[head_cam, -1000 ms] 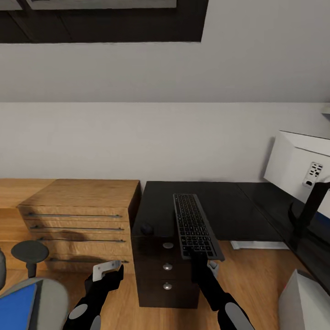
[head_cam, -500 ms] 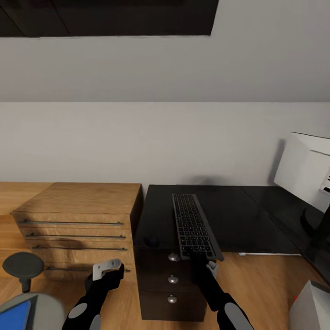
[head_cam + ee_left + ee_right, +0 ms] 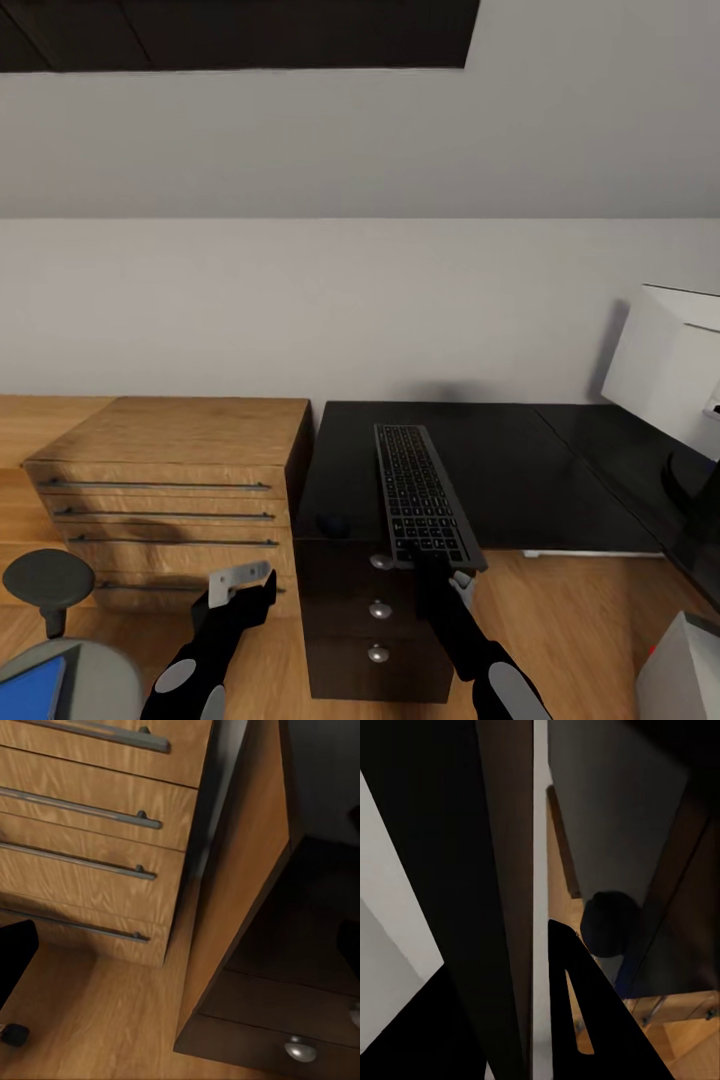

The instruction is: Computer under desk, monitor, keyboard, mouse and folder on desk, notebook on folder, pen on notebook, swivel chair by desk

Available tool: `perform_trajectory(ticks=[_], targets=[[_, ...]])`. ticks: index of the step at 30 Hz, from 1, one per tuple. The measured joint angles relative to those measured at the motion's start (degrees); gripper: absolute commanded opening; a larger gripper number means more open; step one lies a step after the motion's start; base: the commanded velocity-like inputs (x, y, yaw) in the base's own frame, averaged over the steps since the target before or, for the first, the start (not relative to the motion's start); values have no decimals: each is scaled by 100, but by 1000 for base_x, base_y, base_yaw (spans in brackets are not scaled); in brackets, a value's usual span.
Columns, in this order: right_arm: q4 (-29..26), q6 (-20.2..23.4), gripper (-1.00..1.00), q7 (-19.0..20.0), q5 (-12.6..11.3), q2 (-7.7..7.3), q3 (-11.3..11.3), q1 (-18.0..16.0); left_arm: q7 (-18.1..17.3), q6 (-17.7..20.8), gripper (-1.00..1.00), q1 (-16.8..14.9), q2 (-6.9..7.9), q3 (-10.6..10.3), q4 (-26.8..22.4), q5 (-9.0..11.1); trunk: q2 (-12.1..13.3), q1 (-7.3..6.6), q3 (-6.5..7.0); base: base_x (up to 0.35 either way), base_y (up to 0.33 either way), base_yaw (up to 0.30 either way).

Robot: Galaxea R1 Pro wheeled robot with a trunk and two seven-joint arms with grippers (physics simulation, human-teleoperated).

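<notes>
Monitor (image 3: 672, 372) cut off; right gripper (image 3: 440, 566) grips keyboard (image 3: 420, 490).

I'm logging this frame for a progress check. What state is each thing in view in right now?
keyboard: held at its near end, lying lengthwise over the desk top
right end effector: shut on the keyboard
left end effector: open, holding nothing
desk: drawers shut
mouse: on the desk, left of the keyboard
monitor: upright on the desk, back showing
folder: lying on the swivel chair
</notes>
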Motion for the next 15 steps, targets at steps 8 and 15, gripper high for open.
perform_trajectory(ticks=[8, 15], targets=[[0, 3, -100, 1, -14, -7, -14, 0, 1, 0, 100, -1, 0, -3, -5, 1, -282, 154, -126, 0, 0, 0], [-24, 10, 100, -201, -9, -16, -23, -1, -10, -16, 100, 1, 22, -3, 42, -16, -282, 154, -126, 0, 0, 0]])
